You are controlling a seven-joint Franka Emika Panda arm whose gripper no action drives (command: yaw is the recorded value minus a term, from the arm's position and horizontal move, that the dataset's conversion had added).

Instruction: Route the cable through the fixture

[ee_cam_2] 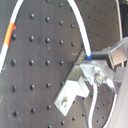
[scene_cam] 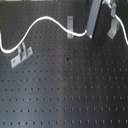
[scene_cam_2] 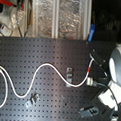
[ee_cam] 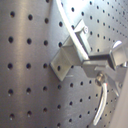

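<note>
Gripping the cable (scene_cam: 47,20), the hand (scene_cam: 90,33) sits at the far right of the first exterior view, its fingers closed on the white cord beside a metal fixture (scene_cam: 70,26). Beneath lies the black perforated surface (scene_cam: 70,85). From the hand the cable arcs over that fixture and runs left toward another bracket (scene_cam: 21,55). A third bracket (scene_cam: 113,27) stands at the far left. In the second wrist view a red band (ee_cam_2: 10,34) marks the cord.

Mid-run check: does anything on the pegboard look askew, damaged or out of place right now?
Nothing stands out. The cable curves in loose waves across the pegboard to the gripper, beside the right-hand clip. No clip looks bent or toppled in either exterior view.
</note>
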